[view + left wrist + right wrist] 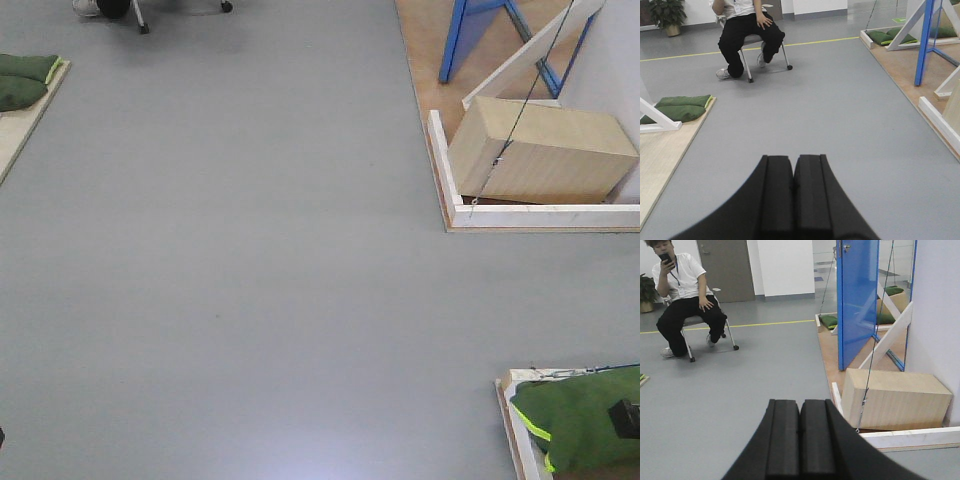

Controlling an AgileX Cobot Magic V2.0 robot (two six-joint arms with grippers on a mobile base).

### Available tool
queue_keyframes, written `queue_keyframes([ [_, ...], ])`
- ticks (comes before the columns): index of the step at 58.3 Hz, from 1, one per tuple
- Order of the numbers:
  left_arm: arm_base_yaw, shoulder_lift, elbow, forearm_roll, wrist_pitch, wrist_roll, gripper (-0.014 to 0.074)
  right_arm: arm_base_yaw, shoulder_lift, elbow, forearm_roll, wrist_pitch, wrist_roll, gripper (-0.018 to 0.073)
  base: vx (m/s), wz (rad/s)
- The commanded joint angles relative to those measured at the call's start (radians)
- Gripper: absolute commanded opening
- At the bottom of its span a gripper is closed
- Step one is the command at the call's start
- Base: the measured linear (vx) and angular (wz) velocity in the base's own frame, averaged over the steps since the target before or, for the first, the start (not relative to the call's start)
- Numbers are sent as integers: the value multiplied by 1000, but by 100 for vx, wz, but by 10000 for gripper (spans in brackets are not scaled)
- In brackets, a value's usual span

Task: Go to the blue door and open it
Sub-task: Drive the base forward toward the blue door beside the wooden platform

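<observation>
Nearest, at the bottom of each wrist view, both grippers are empty. The left gripper (793, 170) has its black pads pressed together with nothing between them, and the right gripper (800, 412) is the same, jaws closed on nothing.

Past them lies bare grey floor (230, 250). Right of centre in the right wrist view, a pale wooden box (895, 397) sits inside a low white border, with a thin cord running up from it.

Beyond the box, in the upper right of that view, the blue door (857, 300) stands upright on its wooden platform, with a white brace (890, 337) slanting beside it. I cannot tell whether it is latched. Farthest, at upper left, a person (687, 305) sits on a chair.

The task looks barely begun. The door is well apart from both grippers, so the approach, the handle and the swing all remain.
</observation>
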Motion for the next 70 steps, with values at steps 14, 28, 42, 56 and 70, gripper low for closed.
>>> queue_keyframes([
  [14, 3, -9, 4, -8, -86, -3, 70, 2, -20, 20, -3, -84, -1, 2, 20, 0],
  [28, 2, -10, 4, -8, -86, -3, 70, 1, -21, 20, -3, -84, -1, 2, 27, 5],
  [42, 3, -10, 4, -8, -86, -3, 70, 1, -21, 20, -3, -84, -1, 2, 32, 0],
  [56, 3, -10, 4, -8, -86, -3, 70, 1, -20, 20, -3, -84, -1, 2, 38, -1],
  [70, 3, -9, 4, -8, -86, -3, 70, 1, -19, 20, -3, -84, -1, 2, 42, -5],
])
